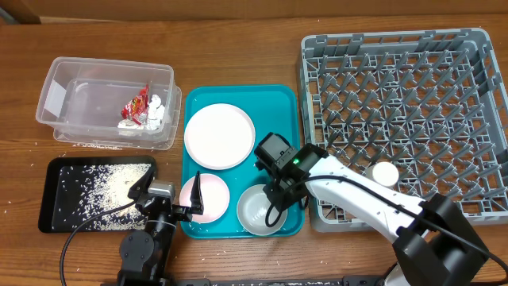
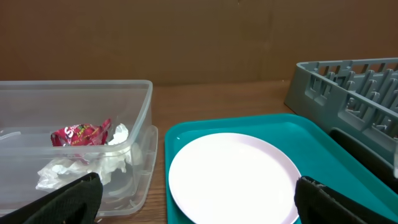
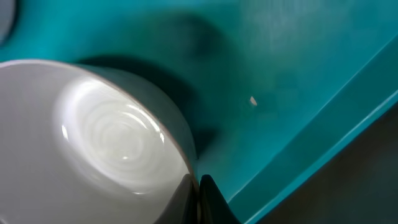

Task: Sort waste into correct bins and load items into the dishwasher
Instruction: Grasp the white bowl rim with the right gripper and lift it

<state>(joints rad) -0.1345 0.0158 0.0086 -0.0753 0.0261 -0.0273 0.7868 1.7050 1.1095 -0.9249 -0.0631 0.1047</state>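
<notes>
The bowl (image 3: 112, 143) rim meets the right fingers (image 3: 208, 202); clamped or not, I cannot tell. A shallow pinch may slip; the left fingers (image 2: 68, 202) gape.

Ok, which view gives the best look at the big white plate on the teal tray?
The overhead view: the big white plate shows whole, at the far end of the teal tray. The left wrist view shows it close and low, its near edge cut off. The right wrist view misses it.
</notes>
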